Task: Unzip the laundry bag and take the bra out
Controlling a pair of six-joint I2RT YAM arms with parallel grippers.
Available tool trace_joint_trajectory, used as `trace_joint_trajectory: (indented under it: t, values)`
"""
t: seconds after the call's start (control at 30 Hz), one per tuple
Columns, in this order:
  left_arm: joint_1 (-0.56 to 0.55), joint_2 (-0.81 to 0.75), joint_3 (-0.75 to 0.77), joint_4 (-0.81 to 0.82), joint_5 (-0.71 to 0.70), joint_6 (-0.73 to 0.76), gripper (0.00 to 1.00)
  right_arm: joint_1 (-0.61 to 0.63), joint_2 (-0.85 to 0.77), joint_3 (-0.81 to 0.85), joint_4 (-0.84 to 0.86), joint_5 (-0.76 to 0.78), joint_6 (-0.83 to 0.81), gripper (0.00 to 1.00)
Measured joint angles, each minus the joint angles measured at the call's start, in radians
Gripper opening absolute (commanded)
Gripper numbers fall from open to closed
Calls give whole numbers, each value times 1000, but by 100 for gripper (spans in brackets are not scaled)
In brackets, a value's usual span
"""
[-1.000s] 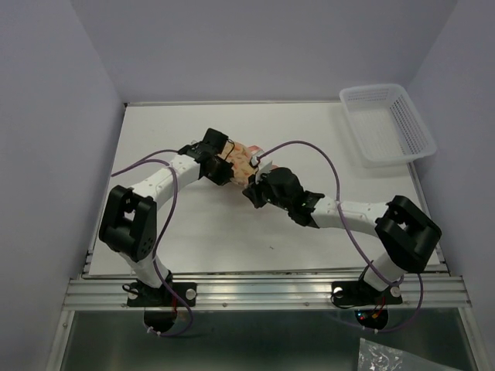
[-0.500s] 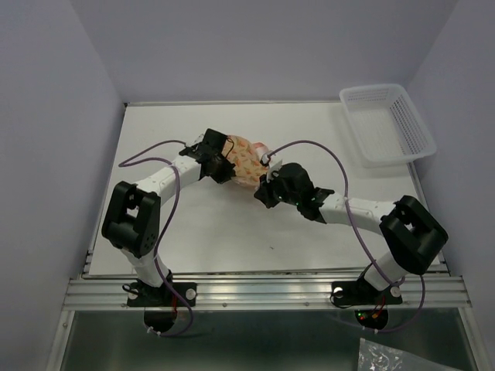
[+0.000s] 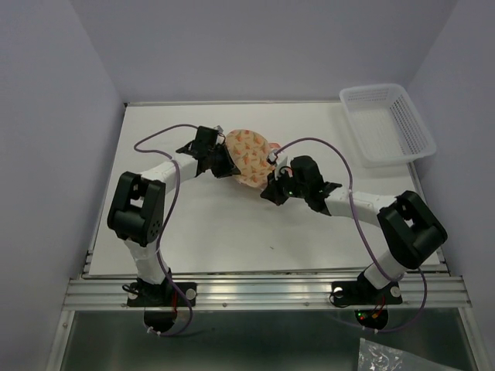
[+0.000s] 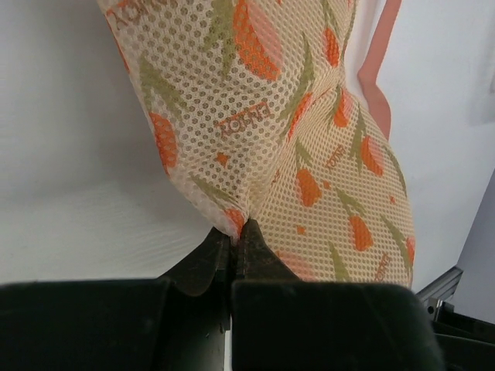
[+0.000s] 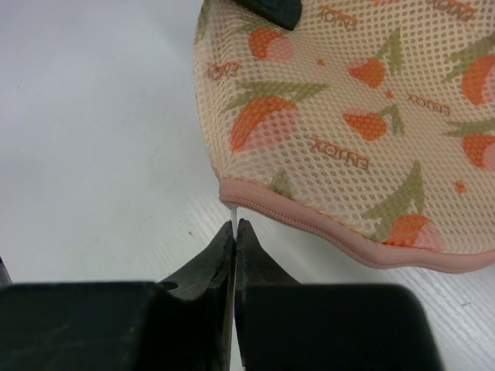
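Observation:
The laundry bag point(image 3: 247, 153), cream mesh with orange and green marks and pink edging, is held stretched between both grippers at mid-table. My left gripper point(image 3: 223, 161) is shut on a pinch of the bag's mesh point(image 4: 294, 139) at its left end; the jaws point(image 4: 238, 226) meet on the fabric, and a pink loop point(image 4: 377, 85) shows at the far side. My right gripper point(image 3: 272, 184) is shut on a thin white zip pull point(image 5: 232, 207) at the end of the pink zip edging point(image 5: 325, 224), just below the bag point(image 5: 356, 116). The bra is hidden.
A white plastic lattice basket point(image 3: 387, 124) stands at the back right corner. The white table point(image 3: 193, 232) ends at a metal rail point(image 3: 263, 290) in front of the arm bases. Lilac walls close in the left, back and right sides.
The right gripper moved right with the bag; the left moved only a little. The right gripper drew away from the left, and the bag went from bunched to spread out flat between them.

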Motion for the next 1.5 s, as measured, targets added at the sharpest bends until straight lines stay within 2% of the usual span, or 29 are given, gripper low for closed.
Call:
trace_joint_trajectory:
  t: [0.1, 0.13, 0.3, 0.33, 0.47, 0.67, 0.83, 0.9, 0.97, 1.3, 1.43, 1.5]
  values:
    - [9, 18, 5, -6, 29, 61, 0, -6, 4, 3, -7, -56, -53, 1]
    - [9, 22, 13, -16, 33, 80, 16, -7, 6, 4, -9, -77, -67, 1]
    - [10, 14, 56, -42, -9, 176, 64, -16, 53, 49, -33, -167, -48, 1]
    - [13, 5, 61, -45, -37, 187, 98, -23, 60, 54, -42, -180, -31, 1]
    - [17, -52, 82, -78, -138, 220, 99, -39, 63, 54, -69, -198, 50, 1]
    - [-15, -159, 61, -111, -217, 170, 97, -34, 40, 53, -35, -203, 196, 1]
    - [-99, -249, -56, -98, -214, 83, 95, -31, 24, 53, 39, -202, 311, 1]
    - [-129, -254, -88, -93, -207, 48, 88, -31, 23, 53, 53, -195, 348, 1]
    - [-154, -254, -127, -82, -190, -8, 86, -31, 23, 53, 62, -192, 369, 1]
    - [-155, -253, -220, -36, -158, -292, 85, 34, 24, 32, 116, -137, 385, 1]
    - [-156, -223, -222, -19, -131, -367, 73, 47, 24, -9, 168, -130, 388, 1]
    - [-156, -195, -221, -1, -108, -393, 55, 48, 24, -23, 178, -121, 389, 1]
